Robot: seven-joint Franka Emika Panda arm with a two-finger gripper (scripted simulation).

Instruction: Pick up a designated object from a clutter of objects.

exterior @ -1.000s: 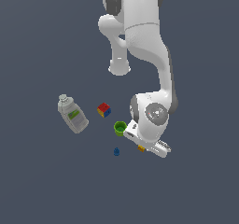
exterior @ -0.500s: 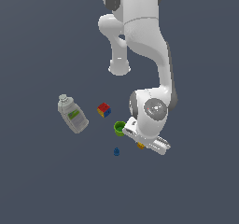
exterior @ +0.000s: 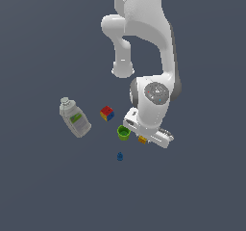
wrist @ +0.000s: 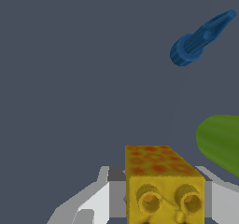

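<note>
Both fingers (wrist: 100,197) flank the yellow brick (wrist: 163,183), beside the green cup (wrist: 220,141).

We see one plain floor (exterior: 43,186) of dark slate grey filling the whole exterior view, flat and unmarked, without seams or texture. The same grey surface (wrist: 70,69) fills the wrist view. We find the light soft and even, with only faint shading across it.
</note>
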